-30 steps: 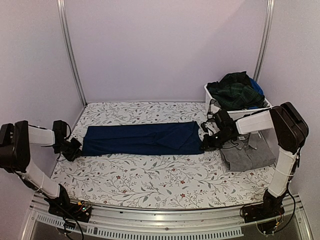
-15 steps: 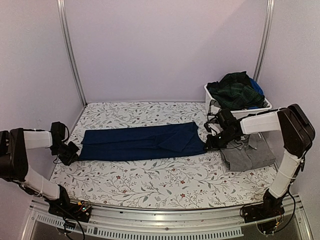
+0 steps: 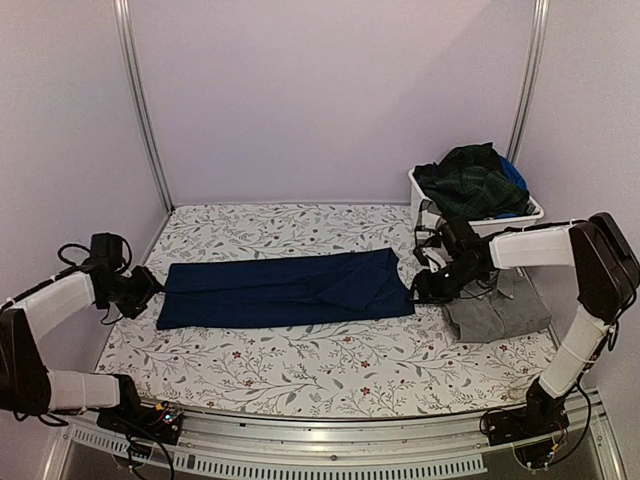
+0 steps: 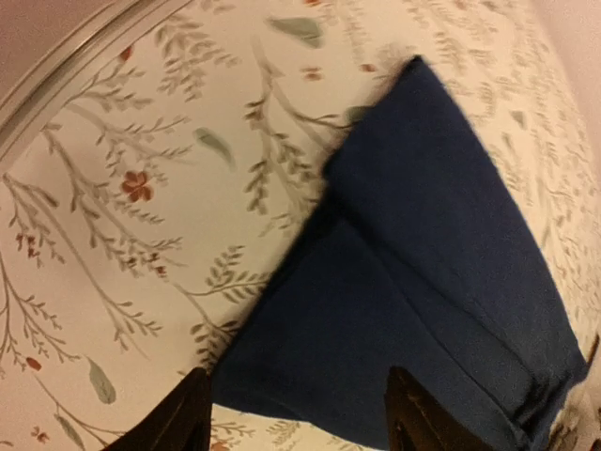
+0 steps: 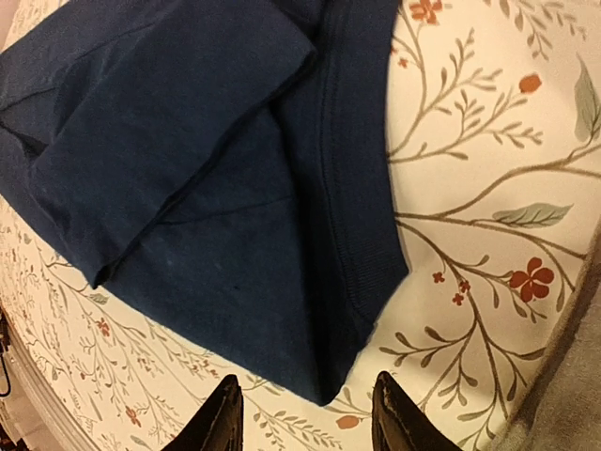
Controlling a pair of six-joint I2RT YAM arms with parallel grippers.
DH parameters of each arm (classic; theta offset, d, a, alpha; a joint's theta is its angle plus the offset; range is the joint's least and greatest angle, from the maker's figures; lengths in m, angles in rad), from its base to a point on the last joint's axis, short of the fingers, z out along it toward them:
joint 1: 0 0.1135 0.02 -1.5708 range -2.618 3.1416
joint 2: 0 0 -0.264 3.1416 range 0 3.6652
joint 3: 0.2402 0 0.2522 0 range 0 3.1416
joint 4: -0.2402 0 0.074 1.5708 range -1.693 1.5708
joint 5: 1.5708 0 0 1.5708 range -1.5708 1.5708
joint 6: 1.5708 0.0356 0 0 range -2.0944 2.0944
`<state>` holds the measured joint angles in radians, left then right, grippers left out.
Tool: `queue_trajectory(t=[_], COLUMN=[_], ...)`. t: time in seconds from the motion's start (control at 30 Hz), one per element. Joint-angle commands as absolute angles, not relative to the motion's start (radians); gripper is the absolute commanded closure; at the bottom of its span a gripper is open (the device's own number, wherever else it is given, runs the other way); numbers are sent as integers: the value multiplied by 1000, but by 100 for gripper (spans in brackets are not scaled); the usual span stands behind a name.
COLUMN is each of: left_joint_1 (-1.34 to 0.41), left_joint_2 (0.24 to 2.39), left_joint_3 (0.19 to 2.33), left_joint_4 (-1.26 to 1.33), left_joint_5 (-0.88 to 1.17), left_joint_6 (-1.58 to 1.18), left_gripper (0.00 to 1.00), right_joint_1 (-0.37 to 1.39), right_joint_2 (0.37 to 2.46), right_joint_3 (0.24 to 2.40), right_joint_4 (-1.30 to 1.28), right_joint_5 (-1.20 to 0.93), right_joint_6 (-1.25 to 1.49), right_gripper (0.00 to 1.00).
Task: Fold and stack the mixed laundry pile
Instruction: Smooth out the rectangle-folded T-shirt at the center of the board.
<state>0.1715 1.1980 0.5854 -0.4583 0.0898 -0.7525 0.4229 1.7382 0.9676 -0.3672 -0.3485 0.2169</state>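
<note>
From above, the navy blue garment (image 3: 285, 290) lies flat as a long folded strip across the middle of the floral table cloth (image 3: 300, 360). The left gripper (image 3: 140, 290) sits just off its 9 o'clock end and the right gripper (image 3: 425, 285) at its 3 o'clock end. A folded grey garment (image 3: 495, 312) lies at 4 o'clock. At 2 o'clock, a white plastic bin (image 3: 480, 222) holds a heaped dark green plaid garment (image 3: 470, 180).

The left wrist view shows what the overhead cannot. The left gripper (image 4: 300, 423) is spread wide, its dark fingers (image 4: 188, 418) clasping nothing, with the navy blue garment (image 4: 423, 282)'s smooth layered corner just beyond them.

In the right wrist view, the right gripper (image 5: 305, 413) likewise stands parted and empty. The navy blue garment (image 5: 207, 169) shows a ribbed hem band (image 5: 352, 188) and overlapping folds, its corner reaching down between the fingertips. The soft grey garment (image 5: 563, 376) edges in at 4 o'clock.
</note>
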Motion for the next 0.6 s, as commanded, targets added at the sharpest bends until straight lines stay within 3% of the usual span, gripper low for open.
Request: queue_trajectory(t=[0.0,0.27,0.57], left_joint_1=[65,-390,-781], left_joint_2=[1016,1233,1736], left_joint_3=[625,775,1200], left_joint_4=[-266,29,-20], left_joint_5=[183,266,165], left_joint_6=[-650,-423,-97], left_gripper=[33,32,48], right_joint_1=[418,467,473], right_joint_2=[1615,1676,1751], right_joint_3=[1048,1104,979], right_joint_4=[-363,-290,-155], right_joint_5=[-398,-559,-509], right_joint_6=[224,264,337], right_gripper=[54,57,65])
